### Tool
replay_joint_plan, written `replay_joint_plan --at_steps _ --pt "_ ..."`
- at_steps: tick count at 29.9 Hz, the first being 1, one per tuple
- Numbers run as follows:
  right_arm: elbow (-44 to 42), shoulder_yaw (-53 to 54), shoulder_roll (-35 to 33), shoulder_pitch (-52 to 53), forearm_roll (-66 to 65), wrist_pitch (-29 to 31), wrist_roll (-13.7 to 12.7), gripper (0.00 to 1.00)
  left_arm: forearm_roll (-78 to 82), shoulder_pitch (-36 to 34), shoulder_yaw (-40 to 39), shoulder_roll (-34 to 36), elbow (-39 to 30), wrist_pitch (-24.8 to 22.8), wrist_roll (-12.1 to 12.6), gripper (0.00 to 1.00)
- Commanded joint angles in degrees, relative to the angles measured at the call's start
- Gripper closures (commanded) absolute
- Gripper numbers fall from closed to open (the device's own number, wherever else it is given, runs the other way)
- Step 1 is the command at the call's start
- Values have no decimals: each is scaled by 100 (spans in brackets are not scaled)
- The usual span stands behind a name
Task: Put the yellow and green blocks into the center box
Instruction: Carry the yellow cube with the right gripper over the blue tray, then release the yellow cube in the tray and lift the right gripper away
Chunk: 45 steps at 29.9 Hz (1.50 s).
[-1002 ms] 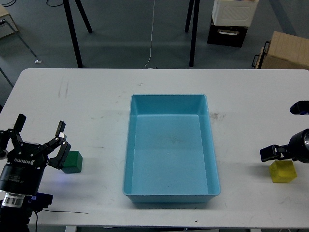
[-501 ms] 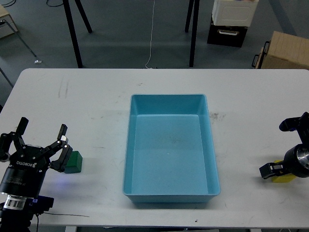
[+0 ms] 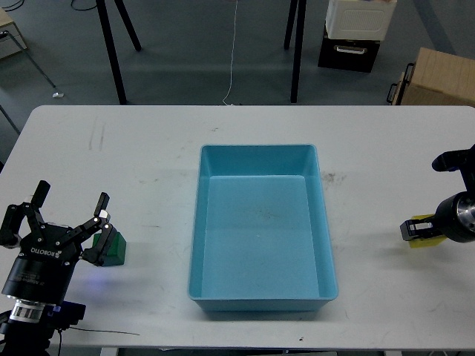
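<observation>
The blue center box (image 3: 202, 222) lies open and empty in the middle of the white table. A green block (image 3: 114, 250) sits on the table to its left. My left gripper (image 3: 70, 206) is open, and its right finger stands just in front of the block, partly hiding it. A yellow block (image 3: 425, 220) shows at the right edge, mostly hidden behind a black finger of my right gripper (image 3: 417, 227). The gripper appears shut on the block and holds it higher than where it lay.
The white table (image 3: 133, 156) reaches beyond both arms. Off the table at the back stand black tripod legs (image 3: 111, 52), a black crate with a white bin (image 3: 350, 44) and a cardboard box (image 3: 438, 78).
My right gripper dipped onto the yellow block, then rose, and the block came up with it. My left gripper has sunk a little beside the green block, covering more of it.
</observation>
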Motion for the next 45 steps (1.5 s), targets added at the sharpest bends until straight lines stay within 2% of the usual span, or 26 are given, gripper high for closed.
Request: replay_joint_plan --at_steps 1,8,14,16,21,23,24,25,26,31,38,42,45 --pt "-293 -59 733 946 457 -24 20 99 9 -9 0 0 0 0 3 0" --pt "-1611 -103 3063 1467 1248 -7 20 99 79 -18 0 0 0 0 -6 0" --pt "-2394 -577 4672 1335 1583 -15 20 98 79 -27 0 0 0 0 -6 0" --pt "-2518 -647 4982 1230 1670 -15 20 96 79 -27 8 0 0 0 -6 0" --pt "-2580 -902 4982 1159 1847 -24 19 84 79 -18 0 0 0 0 -6 0" --pt "-2632 -929 4982 1098 1847 -59 2 73 79 -18 0 0 8 0 -6 0" --pt "-2650 -929 4982 1080 1855 -85 2 63 79 -18 0 0 8 0 -6 0" --pt "-2676 -929 4982 1080 1856 -112 2 29 79 -18 0 0 8 0 -6 0" --pt "-2694 -903 4982 1071 1882 -103 -7 0 79 -18 0 0 8 0 3 0" --pt "-2887 -824 4982 1159 2724 -33 -16 0 79 -26 8 0 26 0 3 0" --pt "-3448 -123 4982 1221 2945 -33 -16 0 132 -53 8 0 70 0 3 0" --pt "-3994 844 4263 1177 3480 -15 2 0 158 -70 8 0 79 0 3 0" --pt "-4240 1775 3473 1037 4034 63 2 0 167 -132 17 0 79 0 3 0"
